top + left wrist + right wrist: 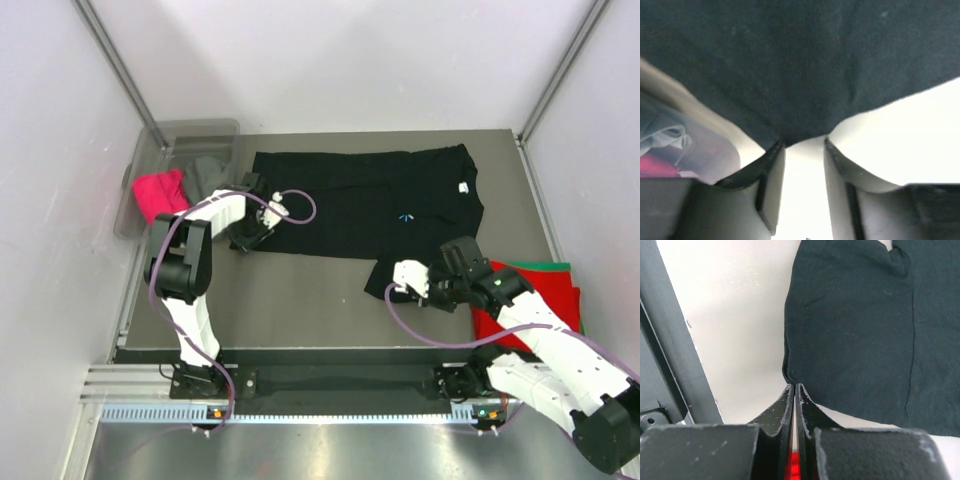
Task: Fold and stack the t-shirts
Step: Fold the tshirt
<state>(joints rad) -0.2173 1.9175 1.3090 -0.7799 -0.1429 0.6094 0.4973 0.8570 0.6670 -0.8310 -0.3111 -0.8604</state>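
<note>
L gripper [803, 143] fingers [770, 190] apart at black tee [370, 205] edge; R gripper [794, 386] fingers [782, 410] together by sleeve [850, 340]

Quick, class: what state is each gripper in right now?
Left gripper: open, at the black t-shirt edge.
Right gripper: shut at a corner of the black t-shirt; whether it pinches cloth cannot be told.

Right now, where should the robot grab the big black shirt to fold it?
Probably at its corners. The black shirt lies flat on the table, so only edges can be pinched. Slide in low from the near side: the left gripper at the hem corner, the right gripper at the near sleeve.
</note>
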